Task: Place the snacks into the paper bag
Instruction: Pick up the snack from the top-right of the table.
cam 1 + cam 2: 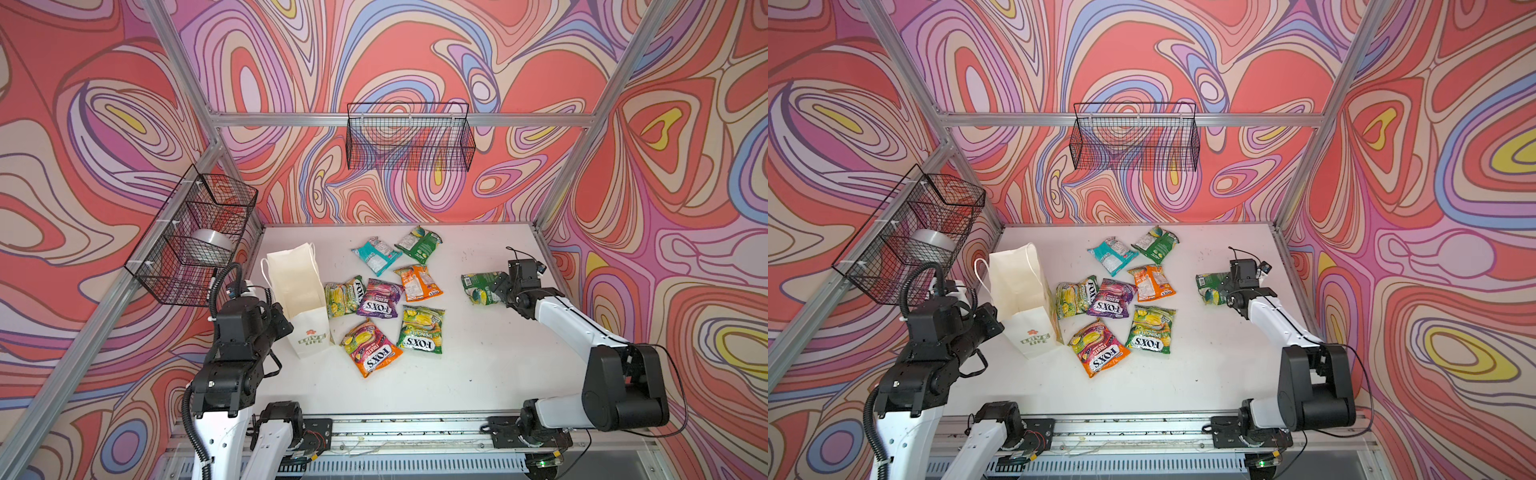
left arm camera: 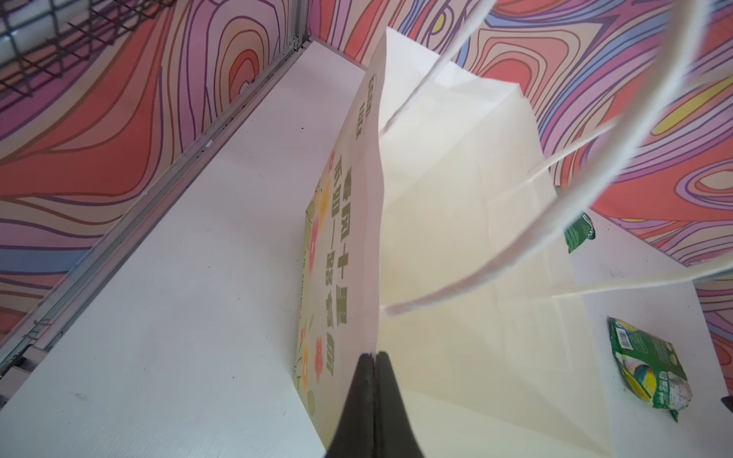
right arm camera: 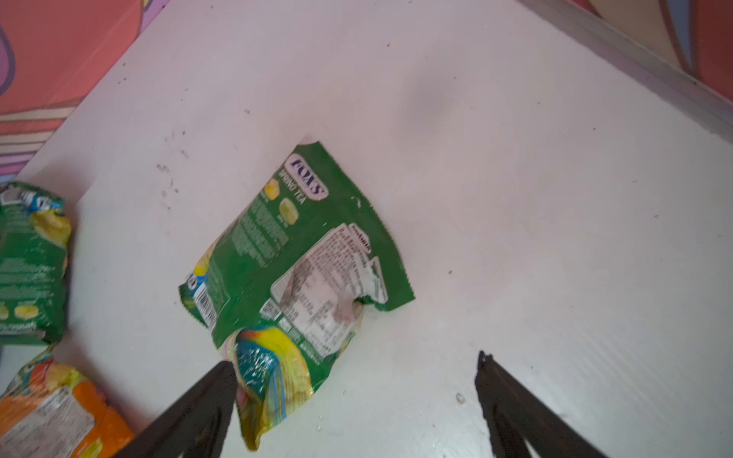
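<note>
Your right claw [image 3: 355, 360] hung open at a green packet [image 3: 293, 253]; your left claw [image 2: 374, 355] pinched the rim of the paper bag [image 2: 436, 238].
That packet lay well apart from the bag. Next, I think, you had to squeeze it, lift it and carry it over. The other snacks [image 1: 376, 307] lay on the white table [image 1: 478, 365] beside the bag, with swirly walls [image 1: 415, 50] around.

Left arm [image 1: 232, 353], seven o'clock, and right arm [image 1: 569, 316], four o'clock: white tubes, boxy black joints. Ribbed black hose [image 1: 212, 291] on the left. Left claw [image 2: 374, 357] and right claw [image 3: 355, 358] taper, black.
</note>
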### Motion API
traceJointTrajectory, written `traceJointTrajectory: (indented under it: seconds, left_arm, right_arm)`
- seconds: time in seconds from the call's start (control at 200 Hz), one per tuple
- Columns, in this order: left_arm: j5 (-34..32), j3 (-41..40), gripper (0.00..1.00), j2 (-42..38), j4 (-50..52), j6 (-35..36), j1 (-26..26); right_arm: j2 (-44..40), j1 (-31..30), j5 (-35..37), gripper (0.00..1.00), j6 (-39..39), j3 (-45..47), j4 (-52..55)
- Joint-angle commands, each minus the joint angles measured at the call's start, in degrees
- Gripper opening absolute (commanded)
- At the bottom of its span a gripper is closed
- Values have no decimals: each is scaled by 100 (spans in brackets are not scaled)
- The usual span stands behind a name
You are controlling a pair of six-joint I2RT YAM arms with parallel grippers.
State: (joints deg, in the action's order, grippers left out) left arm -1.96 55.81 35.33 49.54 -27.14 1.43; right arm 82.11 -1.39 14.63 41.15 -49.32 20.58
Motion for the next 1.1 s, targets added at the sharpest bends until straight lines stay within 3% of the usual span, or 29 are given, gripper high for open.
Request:
traceJointTrajectory:
  seconds: [0.0, 0.386, 0.621, 0.866, 1.092]
  left_arm:
    - [-45, -106, 0, -116, -273, 260, -91]
    - [6, -271, 0, -345, -49, -26, -266]
    - [136, -484, 0, -550, -96, -71, -266]
    - [358, -527, 0, -379, -164, -21, -257]
    - [528, -570, 0, -428, -242, -11, -222]
  right_arm:
    - [417, 172, -114, 98, -46, -132, -355]
    - [2090, 288, -1047, 99, -471, -1037, -580]
    - [2486, 290, -1494, 95, -554, -1158, -686]
    - [2437, 288, -1896, 72, -515, -1032, -739]
    - [2362, 289, -2184, 42, -415, -906, -924]
